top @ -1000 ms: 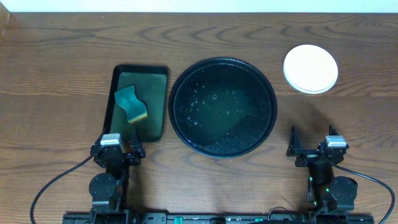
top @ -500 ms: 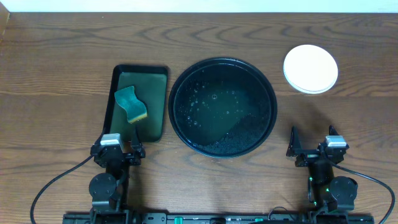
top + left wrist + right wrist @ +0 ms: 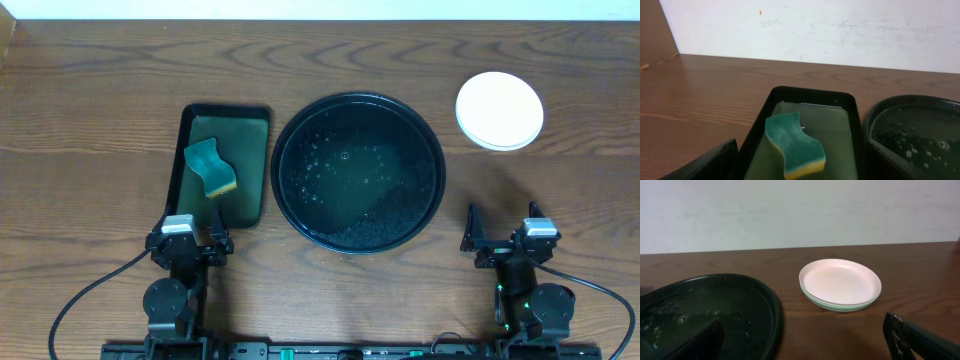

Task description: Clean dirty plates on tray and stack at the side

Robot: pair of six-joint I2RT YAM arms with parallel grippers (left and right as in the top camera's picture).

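The plates (image 3: 499,110) sit in one stack on the table at the far right, white on top, with mint rims showing under it in the right wrist view (image 3: 840,285). The large round black tray (image 3: 359,172) stands mid-table, wet with suds, with no plate on it; its rim shows in the right wrist view (image 3: 772,305) and the left wrist view (image 3: 875,112). My left gripper (image 3: 188,243) is open and empty at the table's front left. My right gripper (image 3: 505,240) is open and empty at the front right, short of the stack.
A dark green rectangular tray (image 3: 254,140) lies left of the black tray and holds a green and yellow sponge (image 3: 211,168), also in the left wrist view (image 3: 795,145). A pale wall runs along the far table edge.
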